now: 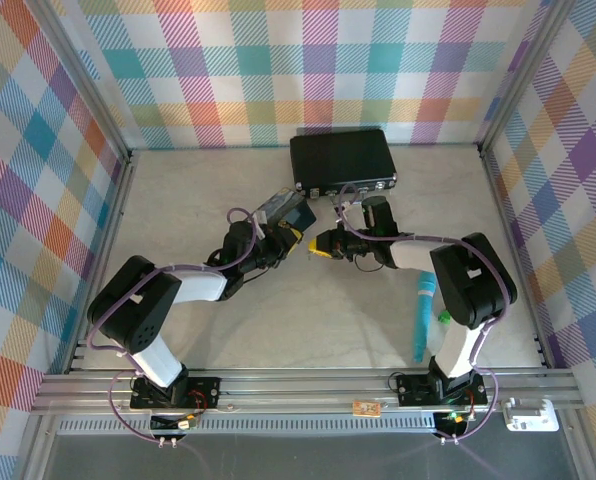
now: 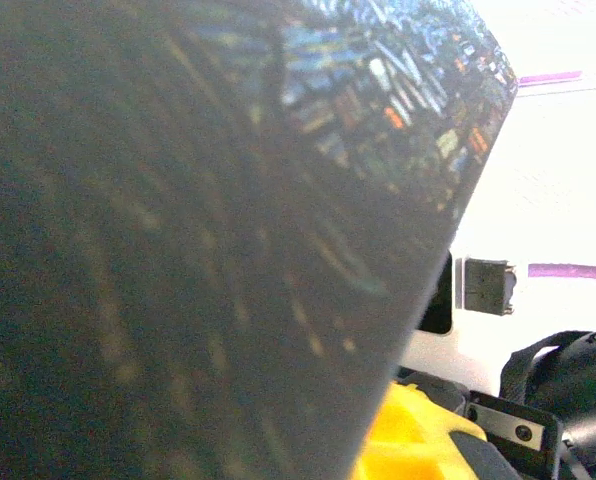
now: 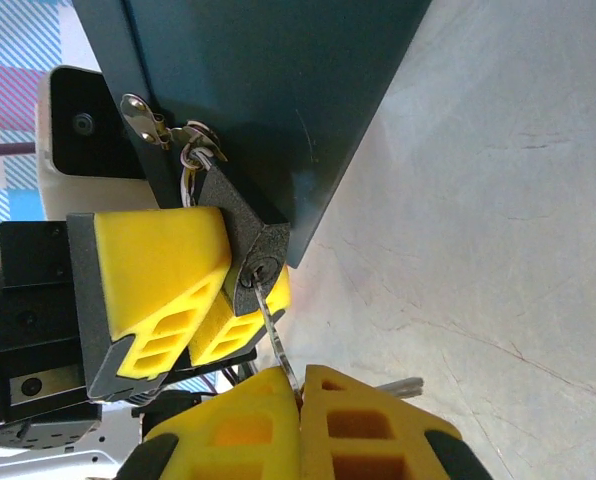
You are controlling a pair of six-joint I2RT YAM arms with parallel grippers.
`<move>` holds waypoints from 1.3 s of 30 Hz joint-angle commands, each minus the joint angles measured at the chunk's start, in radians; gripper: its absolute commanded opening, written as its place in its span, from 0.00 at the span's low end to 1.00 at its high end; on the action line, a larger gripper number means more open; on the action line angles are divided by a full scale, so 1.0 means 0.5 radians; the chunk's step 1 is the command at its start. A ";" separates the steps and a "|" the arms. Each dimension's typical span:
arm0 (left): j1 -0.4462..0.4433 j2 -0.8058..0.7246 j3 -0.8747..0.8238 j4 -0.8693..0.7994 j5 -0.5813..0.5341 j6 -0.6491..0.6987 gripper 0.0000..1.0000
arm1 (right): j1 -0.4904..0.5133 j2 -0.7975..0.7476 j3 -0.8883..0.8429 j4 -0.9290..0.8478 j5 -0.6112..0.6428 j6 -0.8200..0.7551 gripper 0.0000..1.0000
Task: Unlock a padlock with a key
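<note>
Progress is judged at roughly the midpoint: the key has been brought to the keyhole, but no unlocking can be confirmed.

On the table, a black briefcase is left untouched at the far edge, well apart from the work. Just in front of it, the blue painted tin is tilted up off the surface, and the lock hangs from the hasp at its edge.

The left gripper is seen with its yellow fingers clamped on either side of the padlock, so the lock body is steadied just beside the tin's lower corner. The right gripper is pressed together on the head of the key. Its thin blade runs up from between those fingers to the keyhole on the lock's underside.

Insertion is therefore taken as not yet done. Whether any turn has been given cannot be told. The shackle is partly hidden by rings and the hasp, but no gap is seen, so the lock is judged closed. Left to be done: the key is to be pushed in and rotated, the shackle sprung and the lock freed from the hasp.
</note>
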 commanded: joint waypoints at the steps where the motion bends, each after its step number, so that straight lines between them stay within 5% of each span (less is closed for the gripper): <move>1: -0.106 0.008 0.075 0.351 0.297 -0.126 0.00 | 0.020 -0.013 -0.005 0.207 0.233 0.034 0.00; 8: -0.120 0.019 0.084 0.427 0.340 -0.199 0.00 | 0.020 0.030 0.029 0.161 0.290 -0.163 0.00; 18: -0.122 0.003 0.070 0.383 0.409 -0.148 0.00 | -0.003 0.134 0.146 0.202 0.105 0.031 0.00; 26: -0.119 -0.016 0.109 0.180 0.445 -0.023 0.00 | -0.014 0.026 0.186 -0.064 0.153 -0.227 0.00; 39: -0.122 -0.119 0.151 -0.237 0.276 0.353 0.00 | -0.007 0.032 0.072 0.471 0.022 0.614 0.00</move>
